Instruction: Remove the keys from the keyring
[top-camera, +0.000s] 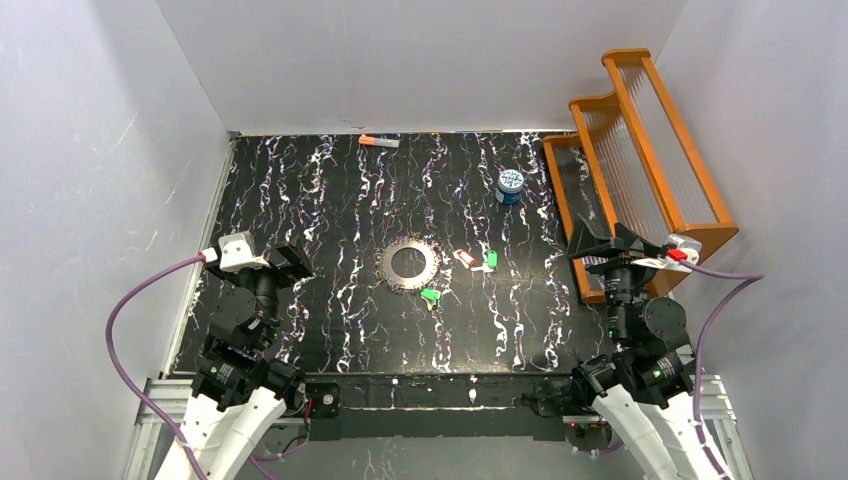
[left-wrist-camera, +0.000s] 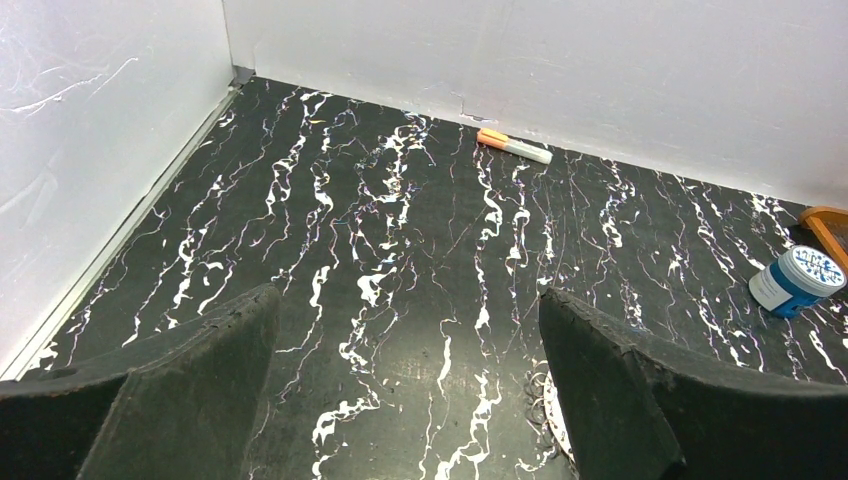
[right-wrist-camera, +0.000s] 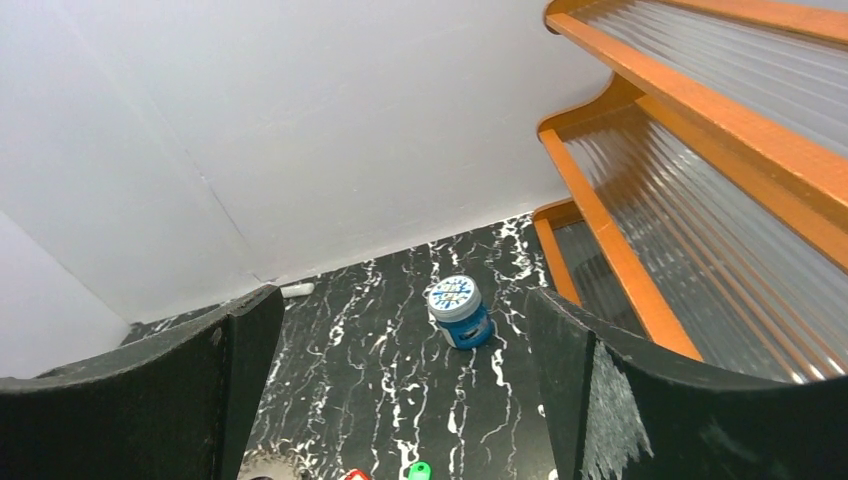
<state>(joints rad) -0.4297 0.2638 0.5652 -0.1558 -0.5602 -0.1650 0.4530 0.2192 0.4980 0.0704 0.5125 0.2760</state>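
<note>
The toothed silver-grey keyring (top-camera: 409, 264) lies flat at the table's middle. A red key (top-camera: 465, 258) and a green key (top-camera: 491, 259) lie just right of it; another green key (top-camera: 430, 295) lies at its lower right. All three keys lie apart from the ring. My left gripper (top-camera: 292, 263) is open and empty, left of the ring; a sliver of the ring (left-wrist-camera: 553, 418) shows beside its right finger. My right gripper (top-camera: 600, 243) is open and empty, right of the keys. The ring's edge (right-wrist-camera: 262, 466), red key (right-wrist-camera: 356, 474) and green key (right-wrist-camera: 419, 468) peek in at the right wrist view's bottom.
A blue-and-white canister (top-camera: 510, 186) stands at the back right, also in the left wrist view (left-wrist-camera: 797, 281) and the right wrist view (right-wrist-camera: 458, 310). An orange-and-grey stick (top-camera: 379, 142) lies by the back wall. An orange wooden rack (top-camera: 640, 150) fills the right side. White walls enclose the table.
</note>
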